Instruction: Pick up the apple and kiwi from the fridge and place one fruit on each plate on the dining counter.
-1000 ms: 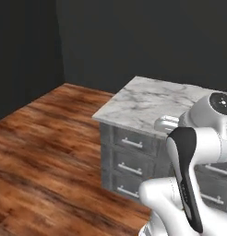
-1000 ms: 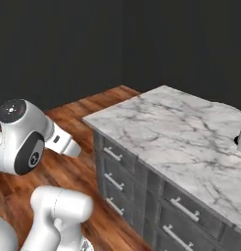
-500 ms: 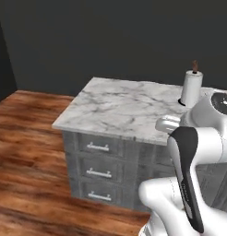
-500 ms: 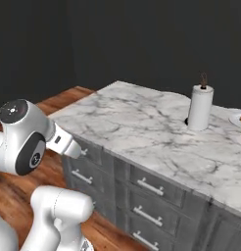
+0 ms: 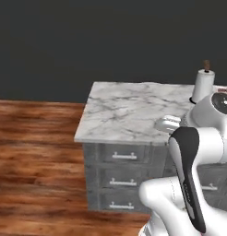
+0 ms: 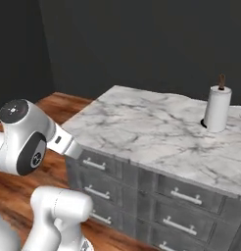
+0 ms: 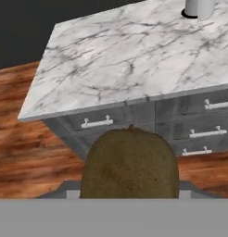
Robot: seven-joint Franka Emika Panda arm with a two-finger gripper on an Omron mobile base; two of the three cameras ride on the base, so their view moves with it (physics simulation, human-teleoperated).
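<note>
in front of the marble bench (image 7: 111, 69), the claw (image 7: 129, 192) is closed on the kiwi (image 7: 129, 164), so carry it level and keep squeezing until a plate appears.

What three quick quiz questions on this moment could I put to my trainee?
1. True or false: the tool carries a kiwi.
2. What stands upright at the far side of the marble counter? A) paper towel roll B) kettle C) vase
3. What colour are the drawers under the counter?

Key: 1 true; 2 A; 3 grey.
</note>
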